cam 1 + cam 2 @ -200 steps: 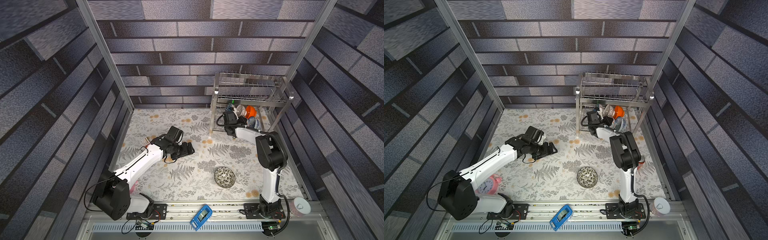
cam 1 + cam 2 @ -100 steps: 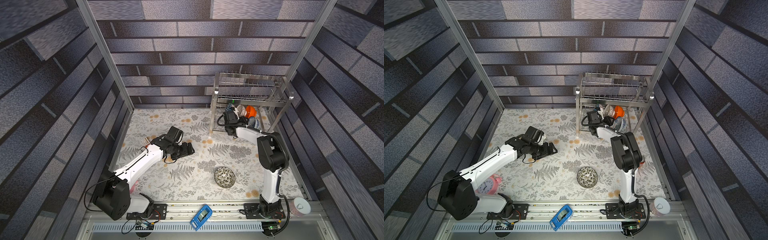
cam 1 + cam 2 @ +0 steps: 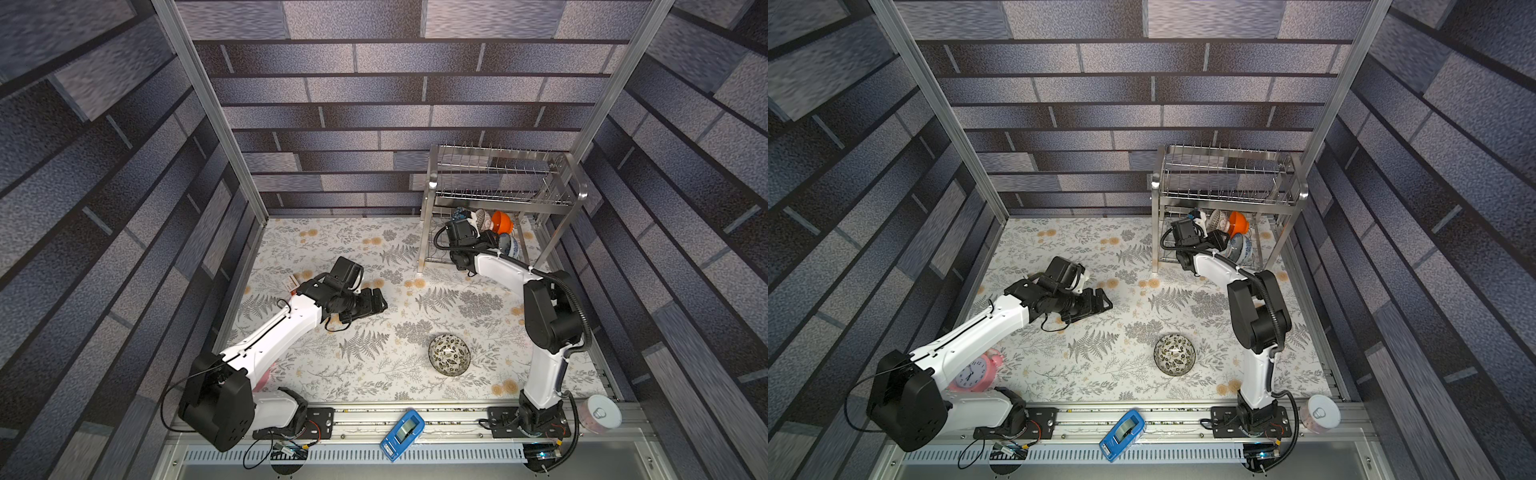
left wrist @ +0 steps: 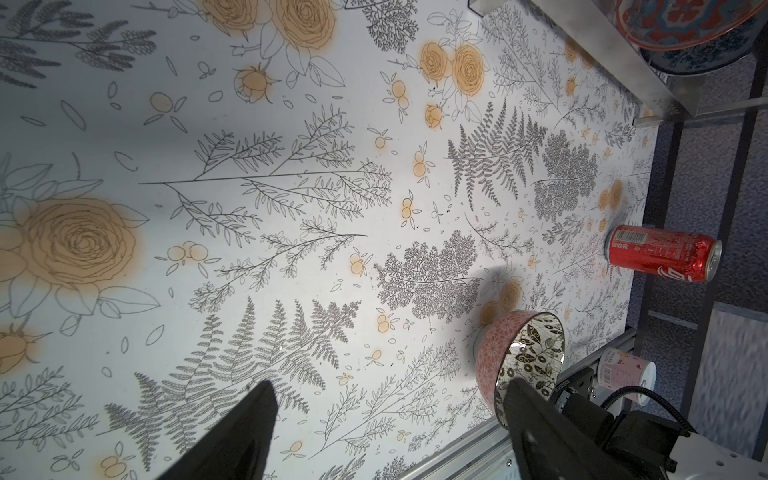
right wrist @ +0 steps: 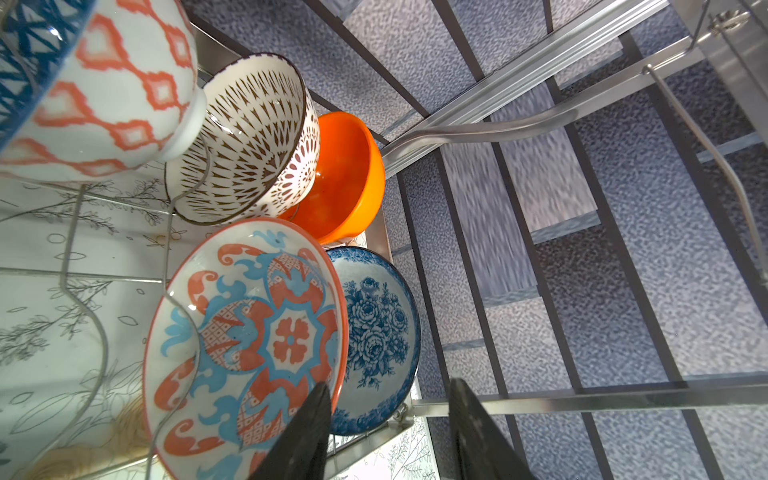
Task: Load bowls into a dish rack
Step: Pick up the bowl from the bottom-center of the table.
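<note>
Five bowls stand on edge in the lower tier of the dish rack point(image 3: 498, 202), which occupies the far right corner of the table point(image 3: 332, 249). In the right wrist view, the blue triangle bowl point(image 5: 104, 83), the lattice bowl point(image 5: 249, 141) and the orange bowl point(image 5: 349, 178) form one row, each leaning toward the next. The medallion bowl point(image 5: 249, 332) and the blue floral bowl point(image 5: 374, 332) form a second row nearer the camera, propped by bent wires. The right gripper point(image 5: 388, 399) is inside this tier, jaws partly apart and clamped on nothing. One finger point(image 5: 307, 432) overlaps the medallion bowl's rim; whether they touch cannot be told. The sixth, the black-and-white bowl point(image 3: 449, 354), sits upright on the table, well apart from the rack, toward the near edge. The left gripper point(image 3: 376, 301) hovers low over the middle of the table, jaws spread wide and empty. A red can point(image 4: 660, 257) sits at the table's edge, past the black-and-white bowl.
</note>
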### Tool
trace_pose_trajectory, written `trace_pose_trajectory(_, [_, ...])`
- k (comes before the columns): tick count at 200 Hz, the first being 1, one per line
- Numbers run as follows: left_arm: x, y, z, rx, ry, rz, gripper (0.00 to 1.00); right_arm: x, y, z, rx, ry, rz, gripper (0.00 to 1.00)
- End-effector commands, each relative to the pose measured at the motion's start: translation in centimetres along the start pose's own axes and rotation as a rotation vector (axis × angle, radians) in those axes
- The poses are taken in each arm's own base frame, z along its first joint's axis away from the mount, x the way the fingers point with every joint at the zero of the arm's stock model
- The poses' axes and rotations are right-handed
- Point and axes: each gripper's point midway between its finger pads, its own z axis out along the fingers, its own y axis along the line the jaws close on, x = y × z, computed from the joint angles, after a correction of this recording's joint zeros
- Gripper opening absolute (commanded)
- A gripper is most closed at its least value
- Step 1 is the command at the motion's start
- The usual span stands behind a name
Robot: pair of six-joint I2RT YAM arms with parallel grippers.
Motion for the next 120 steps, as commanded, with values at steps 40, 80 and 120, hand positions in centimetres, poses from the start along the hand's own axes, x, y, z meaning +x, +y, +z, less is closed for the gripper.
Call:
trace_pose_trajectory(40, [0.7,0.4,-0.9,0.006,-0.013,0.007,0.88,1.0,-0.9,-2.3,-0.030,0.003,0.040,0.59])
trace_pose_trajectory(80, [0.9,0.4,-1.2,0.013,-0.025,0.013,0.87,2.6,-1.1,-3.7,-0.049,0.015,0.058,0.62])
trace_pose_trajectory(120, [1.1,0.3,-1.5,0.025,-0.036,0.019,0.87,4.7,-0.9,-5.9,-0.073,0.007,0.077,0.63])
